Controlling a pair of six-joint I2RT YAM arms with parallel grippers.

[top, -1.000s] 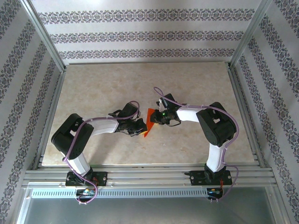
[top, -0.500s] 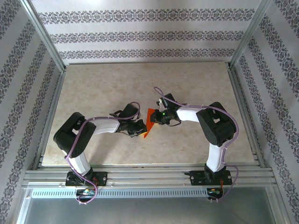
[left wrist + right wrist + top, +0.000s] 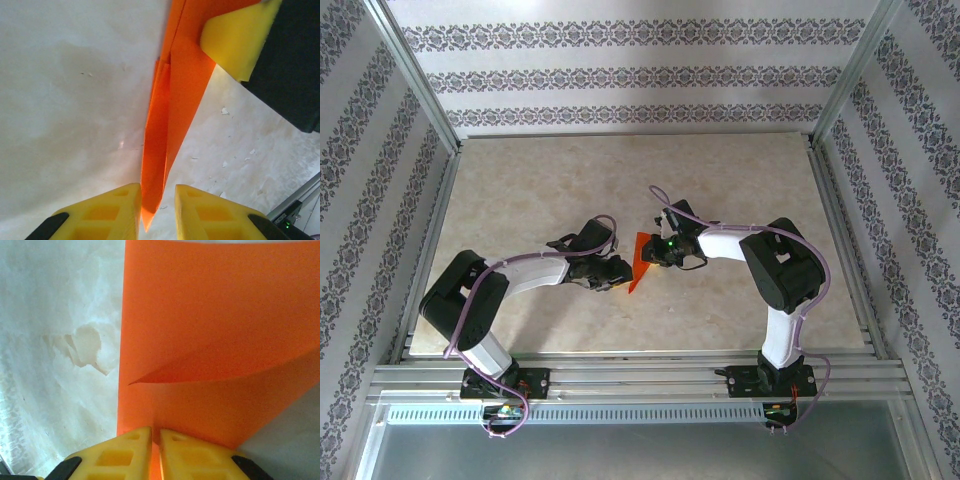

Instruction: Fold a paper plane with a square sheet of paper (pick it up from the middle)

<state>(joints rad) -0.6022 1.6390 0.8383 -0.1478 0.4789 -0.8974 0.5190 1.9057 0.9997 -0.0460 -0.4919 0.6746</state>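
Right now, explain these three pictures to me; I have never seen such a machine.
The overhead picture looks down on two robot arms bolted at the near edge of a pale table. The other two pictures come from small cameras on each wrist, so the yellow blocks at the bottom are that arm's own fingers. Between the arms is a folded orange paper. The right gripper is slightly open around one edge of it. The left gripper straddles its pointed end, jaws slightly apart.
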